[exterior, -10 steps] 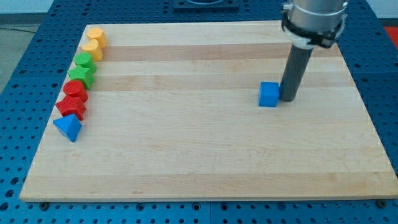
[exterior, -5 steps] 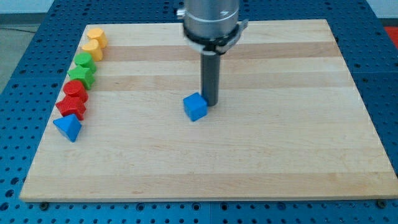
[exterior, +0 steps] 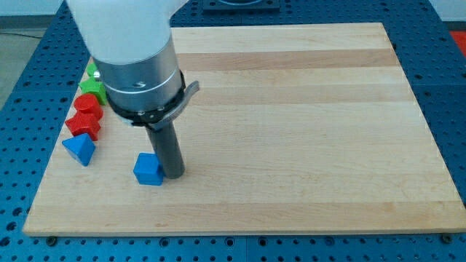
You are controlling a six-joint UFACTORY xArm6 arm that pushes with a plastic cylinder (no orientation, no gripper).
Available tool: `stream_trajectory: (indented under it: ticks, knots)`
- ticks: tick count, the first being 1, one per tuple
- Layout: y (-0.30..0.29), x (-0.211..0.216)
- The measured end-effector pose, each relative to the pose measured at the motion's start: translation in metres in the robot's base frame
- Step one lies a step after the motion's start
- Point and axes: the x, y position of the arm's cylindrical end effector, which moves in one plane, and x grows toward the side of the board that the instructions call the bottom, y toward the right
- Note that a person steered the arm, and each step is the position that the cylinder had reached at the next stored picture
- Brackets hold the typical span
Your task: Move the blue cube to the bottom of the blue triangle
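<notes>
Blue cube [exterior: 148,169] touching my tip [exterior: 173,175] | blue triangle [exterior: 79,149] left, apart

My tip [exterior: 172,175] touching blue cube [exterior: 148,170] right side.

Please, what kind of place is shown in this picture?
Probably a robotics lab bench: a wooden board lies on a blue perforated table, and my tip touches the blue cube, right of the blue triangle.

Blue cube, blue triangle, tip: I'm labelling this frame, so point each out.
Blue cube [exterior: 148,170], camera view, front face.
Blue triangle [exterior: 79,149], camera view, middle.
My tip [exterior: 173,175], camera view, rod's very end, against the cube's right side.
</notes>
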Motion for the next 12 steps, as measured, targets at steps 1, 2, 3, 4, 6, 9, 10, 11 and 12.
stream_trajectory:
  ticks: [1, 2, 3, 4, 6, 9, 10, 11, 12]
  knots:
    - [-0.011, 0.003]
    - [-0.025, 0.002]
    - [-0.030, 0.001]
    - [-0.048, 0.001]
    - [-0.060, -0.006]
    - [-0.066, -0.007]
    - [-0.077, -0.007]
    - [-0.080, -0.007]
    - [-0.082, -0.006]
